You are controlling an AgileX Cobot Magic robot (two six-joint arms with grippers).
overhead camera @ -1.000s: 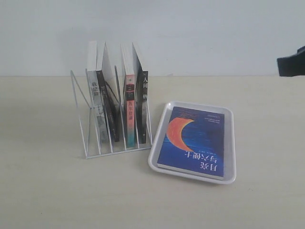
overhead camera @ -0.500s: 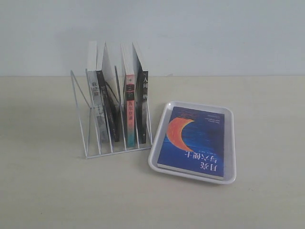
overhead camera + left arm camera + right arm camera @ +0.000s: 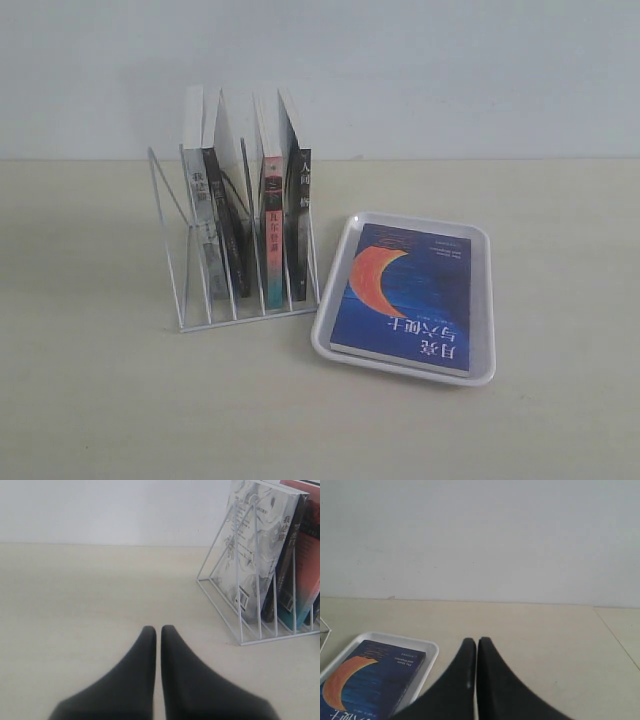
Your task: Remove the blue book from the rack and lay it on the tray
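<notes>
Beige tabletop [image 3: 100, 400] bears the tray [image 3: 484, 300], blue book [image 3: 410, 300] flat inside.

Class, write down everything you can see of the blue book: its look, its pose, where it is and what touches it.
The blue book is a thin paperback. Its dark blue cover shows a large orange crescent and white characters. It is closed and lies flat, cover up, inside the shallow white tray, a little skewed, with its near edge close against the tray's near rim. Only the tray touches it. It lies apart from the wire rack beside the tray.
</notes>
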